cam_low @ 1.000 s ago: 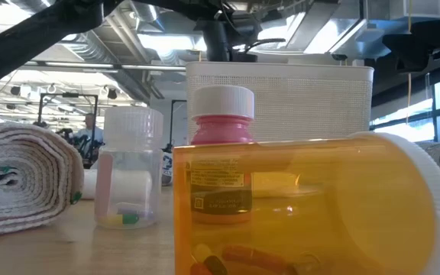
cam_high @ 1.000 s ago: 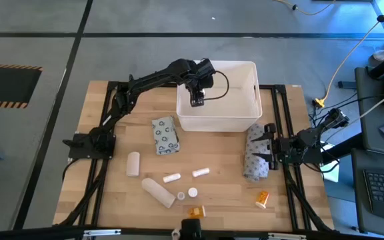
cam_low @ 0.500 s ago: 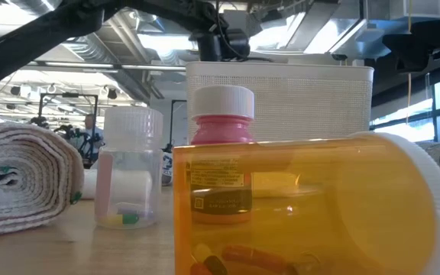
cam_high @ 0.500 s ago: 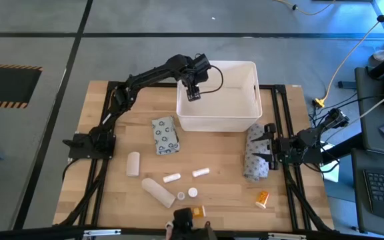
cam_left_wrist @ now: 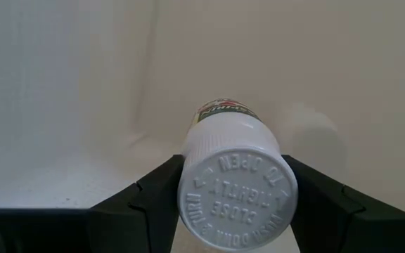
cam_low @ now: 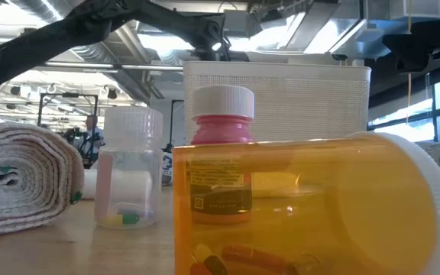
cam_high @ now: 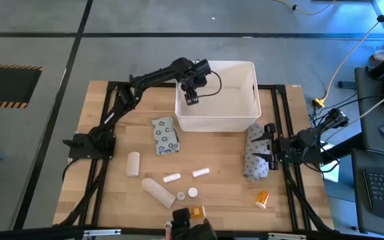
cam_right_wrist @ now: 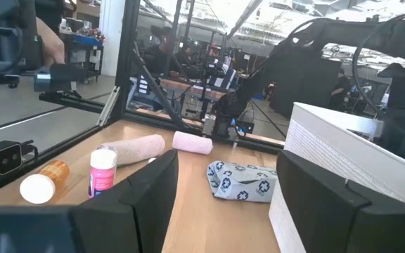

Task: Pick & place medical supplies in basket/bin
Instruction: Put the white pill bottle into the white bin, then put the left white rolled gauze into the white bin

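The white bin (cam_high: 232, 117) stands at the table's far middle. My left gripper (cam_high: 191, 98) reaches into its left part and is shut on a small white bottle (cam_left_wrist: 230, 140) with a white cap; the bin's white wall and floor (cam_left_wrist: 62, 105) show around it. My right gripper (cam_high: 270, 148) waits open at the table's right, by a grey patterned bundle (cam_high: 253, 160). A flat grey packet printed with circles (cam_high: 166, 135), white rolls (cam_high: 133, 163) (cam_high: 159, 191), little white bottles (cam_high: 172, 178) (cam_high: 201, 173) and orange pill bottles (cam_high: 263, 199) (cam_high: 196, 211) lie on the table. My left gripper pinches the white bottle between its two fingers (cam_left_wrist: 153, 204) at the cap end (cam_left_wrist: 236, 200). The bottle lies along the fingers, its cap toward the wrist and its labelled body (cam_left_wrist: 223, 112) pointing away into the bin. Whether it touches the bin's floor, I cannot tell.
In the low view an orange pill bottle (cam_low: 312, 206) lies on its side right in front, with a pink bottle (cam_low: 221, 153), a clear bottle (cam_low: 132, 176) and a roll (cam_low: 21, 183) behind it. Black frame rails run along the table's left and right edges.
My left gripper has shifted a little toward the bin's left wall, staying over the bin.
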